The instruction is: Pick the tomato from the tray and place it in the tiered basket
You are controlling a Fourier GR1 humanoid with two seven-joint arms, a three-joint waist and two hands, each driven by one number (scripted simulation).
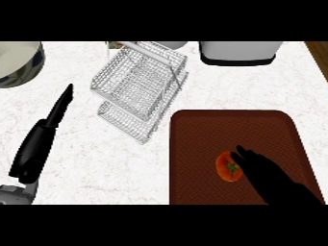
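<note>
On the tray (202, 144), a red-orange, green-stemmed tomato (227, 168)

Landmark: tiered basket (139, 89), wire, standing mid-desk. Open desk (88, 158) below it and to its left, crossed only by the left hand (42, 139), fingers straight, lying diagonal. Just right-below the basket sits the tray (195, 158), edge nearly touching the lower tier; the strip betw. them is narrow. Right hand (273, 180) on tray beside tomato (228, 166), well below-right of basket. Behind basket: white appliance (237, 52) to upper right, bowl (10, 62) to far left; bare desk betw. basket & bowl.
</note>
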